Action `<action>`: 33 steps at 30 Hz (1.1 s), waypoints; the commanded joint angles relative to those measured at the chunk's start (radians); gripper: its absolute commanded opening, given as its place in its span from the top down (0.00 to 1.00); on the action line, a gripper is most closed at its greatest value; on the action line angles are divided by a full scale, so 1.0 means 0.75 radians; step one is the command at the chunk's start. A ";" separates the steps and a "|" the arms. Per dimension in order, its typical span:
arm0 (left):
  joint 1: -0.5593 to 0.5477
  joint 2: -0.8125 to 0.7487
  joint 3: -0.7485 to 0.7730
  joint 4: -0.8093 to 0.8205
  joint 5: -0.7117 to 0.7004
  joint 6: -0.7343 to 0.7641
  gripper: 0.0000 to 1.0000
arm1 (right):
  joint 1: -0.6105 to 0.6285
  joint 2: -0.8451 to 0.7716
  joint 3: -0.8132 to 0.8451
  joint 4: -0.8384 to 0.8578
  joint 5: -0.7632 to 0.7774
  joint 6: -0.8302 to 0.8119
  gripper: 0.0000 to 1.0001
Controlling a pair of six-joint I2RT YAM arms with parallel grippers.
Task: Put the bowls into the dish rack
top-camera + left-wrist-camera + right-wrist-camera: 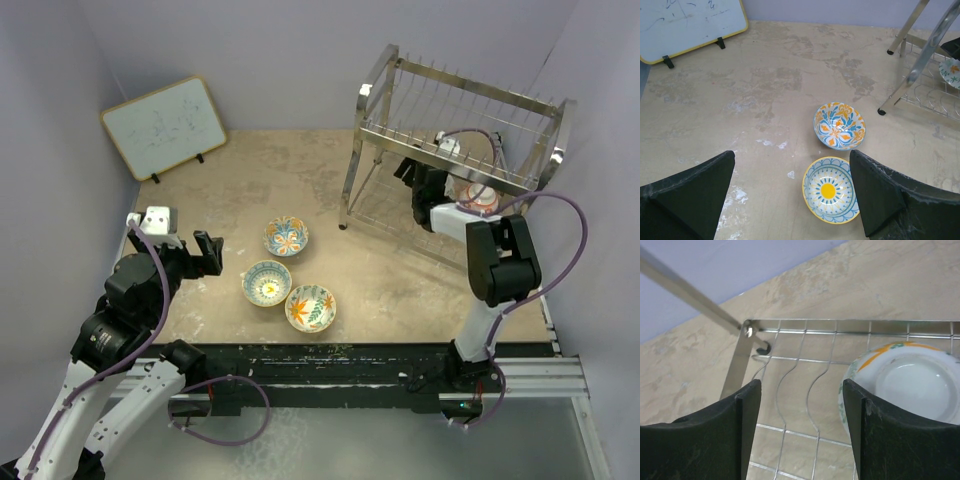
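Note:
Three bowls sit on the table: a blue-orange one (286, 236), a yellow-centred one (267, 283) and a green-orange one (310, 307). The dish rack (460, 140) stands at the back right. A red-orange bowl (478, 198) shows on its lower tier, partly hidden by the right arm. My right gripper (415, 182) is open and empty inside the lower tier. In the right wrist view it (801, 385) hovers over the wires, with a bowl (905, 385) just right of its right finger. My left gripper (208, 255) is open and empty, left of the table bowls (839, 125) (830, 190).
A wood-framed whiteboard (165, 125) leans at the back left, also in the left wrist view (685, 25). The rack's legs (920, 60) and a bowl on its lower wires (951, 72) show at that view's right edge. Purple walls enclose the table.

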 commanded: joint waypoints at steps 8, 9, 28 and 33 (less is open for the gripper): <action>-0.006 -0.003 0.001 0.064 -0.001 -0.006 0.01 | 0.153 -0.267 -0.190 0.053 -0.166 -0.039 0.29; -0.006 -0.006 0.000 0.063 -0.002 -0.007 0.01 | 0.176 -0.285 -0.202 0.030 -0.163 -0.035 0.29; -0.006 -0.007 0.027 0.037 -0.010 -0.026 0.01 | 0.854 -0.856 -0.601 -0.316 -0.247 -0.020 0.29; -0.006 -0.007 0.050 0.025 -0.010 -0.037 0.01 | 1.189 -0.854 -0.521 -0.479 -0.101 -0.057 0.29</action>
